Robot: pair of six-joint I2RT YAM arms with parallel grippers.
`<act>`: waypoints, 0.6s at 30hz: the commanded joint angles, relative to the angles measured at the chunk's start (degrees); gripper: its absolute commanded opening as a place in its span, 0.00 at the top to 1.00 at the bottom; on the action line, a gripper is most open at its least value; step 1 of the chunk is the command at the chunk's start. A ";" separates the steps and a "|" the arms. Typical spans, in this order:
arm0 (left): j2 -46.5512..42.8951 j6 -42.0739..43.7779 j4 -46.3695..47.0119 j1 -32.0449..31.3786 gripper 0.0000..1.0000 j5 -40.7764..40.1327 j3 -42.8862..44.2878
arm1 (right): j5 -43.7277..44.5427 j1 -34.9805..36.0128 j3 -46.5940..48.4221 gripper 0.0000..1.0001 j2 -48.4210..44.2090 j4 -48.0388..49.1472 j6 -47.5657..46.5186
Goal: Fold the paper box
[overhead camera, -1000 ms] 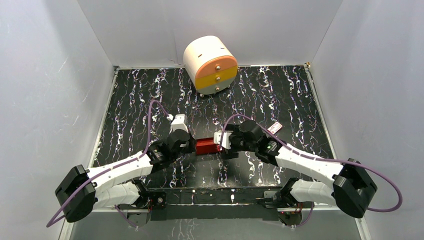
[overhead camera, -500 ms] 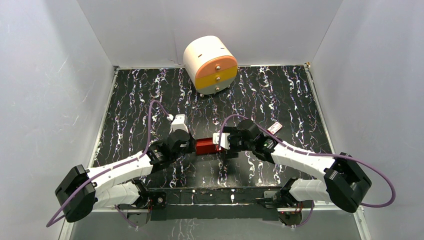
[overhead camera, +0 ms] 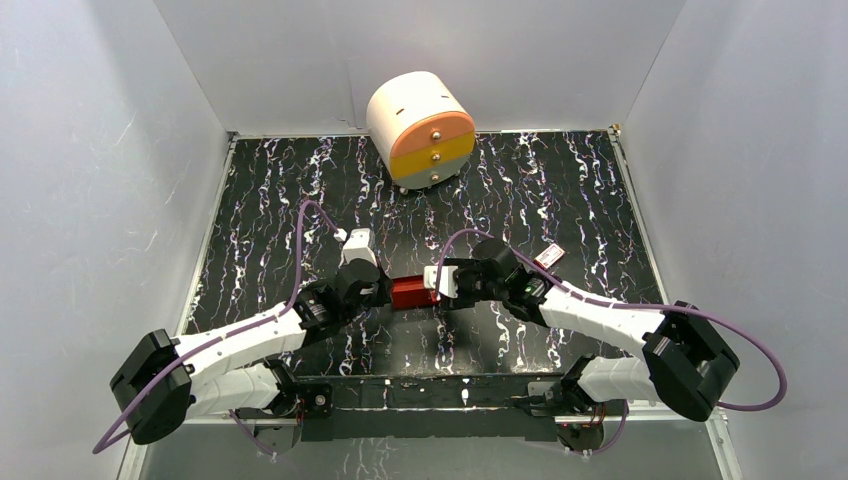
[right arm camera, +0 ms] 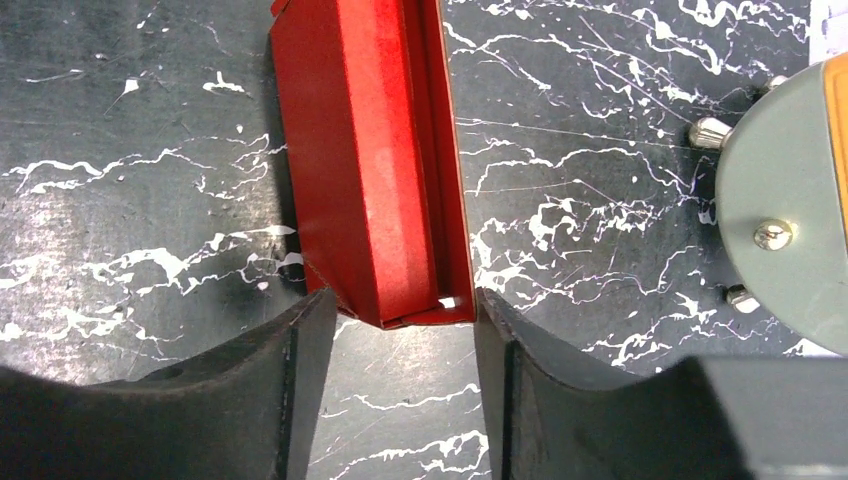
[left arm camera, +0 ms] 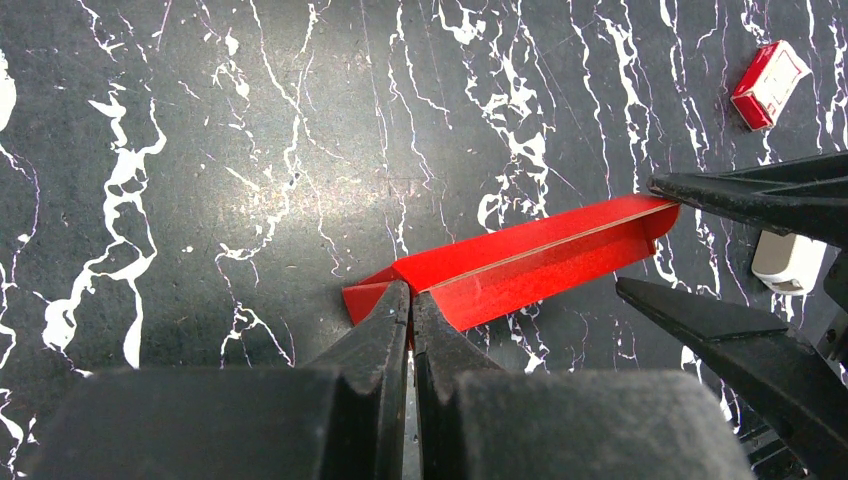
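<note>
Your left gripper (left arm camera: 411, 300) has its jaws pinched together on a thin edge of card at the left end of the paper box (left arm camera: 530, 265). The box is plain red, long and narrow. It is held up above the middle of the black marbled table (overhead camera: 270, 200), between your two arms. Behind it, at the back wall, stands a round white drawer unit (overhead camera: 422, 130) with orange, yellow and grey fronts and small metal knobs. Your right wrist view cuts most of it off. Your right gripper (right arm camera: 398, 310) is spread wide, one finger on each side of the box's right end. You cannot tell whether they touch the card. Further right, beside your right arm, lies a small red-and-white packet (left arm camera: 770, 85), its print too small to read.
</note>
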 commanded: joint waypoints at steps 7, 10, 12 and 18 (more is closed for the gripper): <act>2.54 0.83 -8.21 -0.58 1.00 1.30 -3.75 | 3.79 2.74 -3.12 0.49 -2.39 6.27 -1.91; 2.56 0.61 -8.10 -0.59 1.00 1.35 -3.86 | 5.73 4.10 -3.86 0.50 -2.39 6.42 -2.05; 2.55 0.34 -7.87 -0.57 1.00 1.48 -4.02 | 7.34 5.21 -4.63 0.51 -2.34 7.08 -2.36; 1.91 -0.60 -7.24 -0.59 1.00 1.78 -5.09 | 14.14 9.68 -7.33 0.58 -2.26 10.14 -3.98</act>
